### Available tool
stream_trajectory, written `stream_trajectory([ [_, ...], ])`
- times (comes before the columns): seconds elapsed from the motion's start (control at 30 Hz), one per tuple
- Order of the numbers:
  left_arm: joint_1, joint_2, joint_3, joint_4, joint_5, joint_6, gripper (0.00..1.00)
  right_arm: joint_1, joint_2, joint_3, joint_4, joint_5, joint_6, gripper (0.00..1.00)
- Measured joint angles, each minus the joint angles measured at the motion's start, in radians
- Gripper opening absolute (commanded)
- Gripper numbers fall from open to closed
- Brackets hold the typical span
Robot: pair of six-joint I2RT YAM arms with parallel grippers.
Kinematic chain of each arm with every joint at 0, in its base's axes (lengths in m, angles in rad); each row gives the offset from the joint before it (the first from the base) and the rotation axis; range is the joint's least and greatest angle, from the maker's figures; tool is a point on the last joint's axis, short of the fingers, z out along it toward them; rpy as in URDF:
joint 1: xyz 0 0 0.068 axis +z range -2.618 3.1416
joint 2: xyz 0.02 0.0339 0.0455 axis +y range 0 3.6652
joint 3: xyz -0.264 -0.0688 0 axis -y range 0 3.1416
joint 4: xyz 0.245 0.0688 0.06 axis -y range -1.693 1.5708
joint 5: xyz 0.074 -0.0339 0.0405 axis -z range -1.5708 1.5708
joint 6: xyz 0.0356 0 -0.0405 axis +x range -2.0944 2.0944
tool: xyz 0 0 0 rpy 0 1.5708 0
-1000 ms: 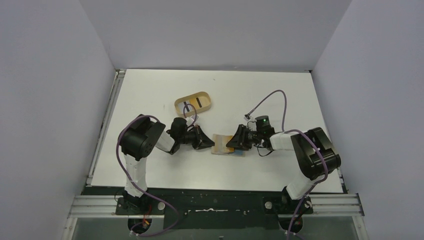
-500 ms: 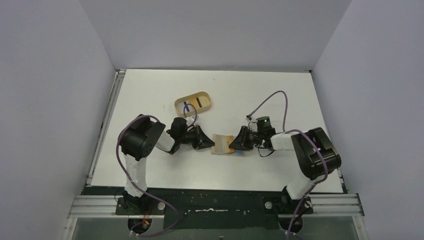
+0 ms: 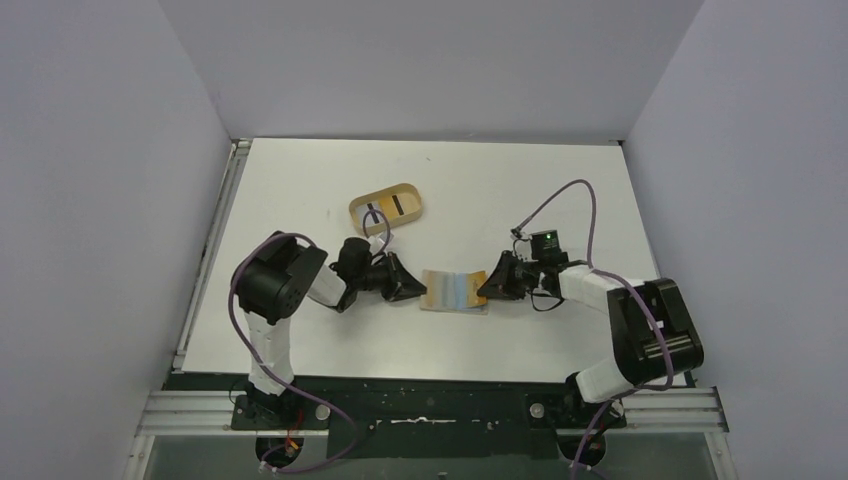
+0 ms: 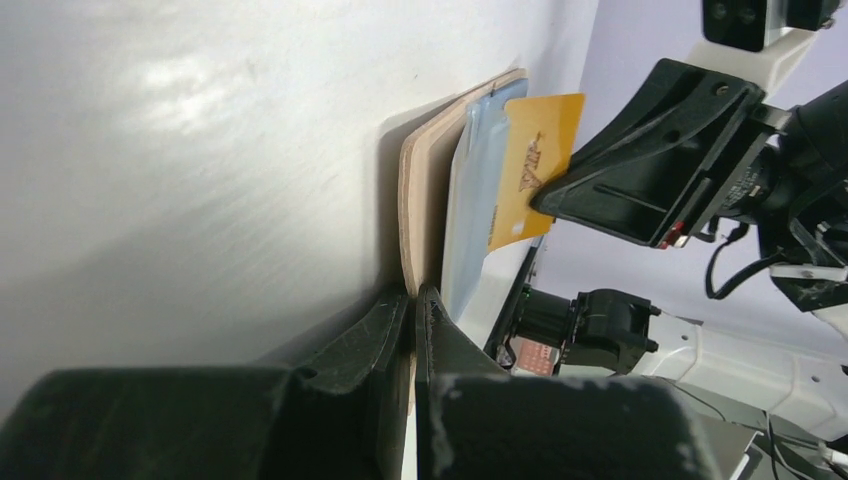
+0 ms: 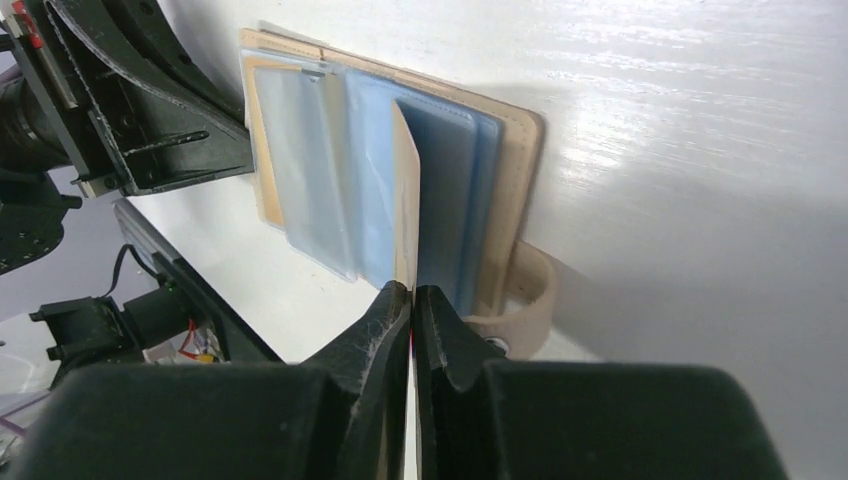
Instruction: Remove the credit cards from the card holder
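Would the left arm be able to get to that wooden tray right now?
Probably, though not at once: the tray lies close by the left gripper with nothing between, but that gripper is shut on the card holder and must let go first.

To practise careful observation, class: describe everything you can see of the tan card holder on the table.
The card holder is a small tan, leather-like wallet lying open on the white table. Clear plastic sleeves fan inside it, some showing light blue. A snap tab juts from one edge. The left gripper pinches its tan cover; the right gripper is shut on an orange card raised edge-on above the sleeves.
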Motion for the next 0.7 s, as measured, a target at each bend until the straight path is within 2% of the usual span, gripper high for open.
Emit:
stream_trajectory([
  [0.23, 0.015, -0.071, -0.085, 0.002, -0.055, 0.000, 0.00, -0.013, -0.086, 0.130, -0.228, 0.083, -0.084, 0.00],
  [0.43, 0.016, -0.161, -0.169, -0.008, -0.147, 0.000, 0.00, -0.010, -0.083, 0.324, -0.312, 0.086, -0.116, 0.00],
  [0.57, 0.027, -0.227, -0.231, -0.019, -0.209, 0.000, 0.00, 0.029, 0.024, 0.543, -0.344, 0.089, -0.140, 0.00],
  [0.7, 0.048, -0.293, -0.283, -0.039, -0.260, 0.002, 0.00, 0.115, 0.206, 0.804, -0.375, 0.092, -0.162, 0.00],
])
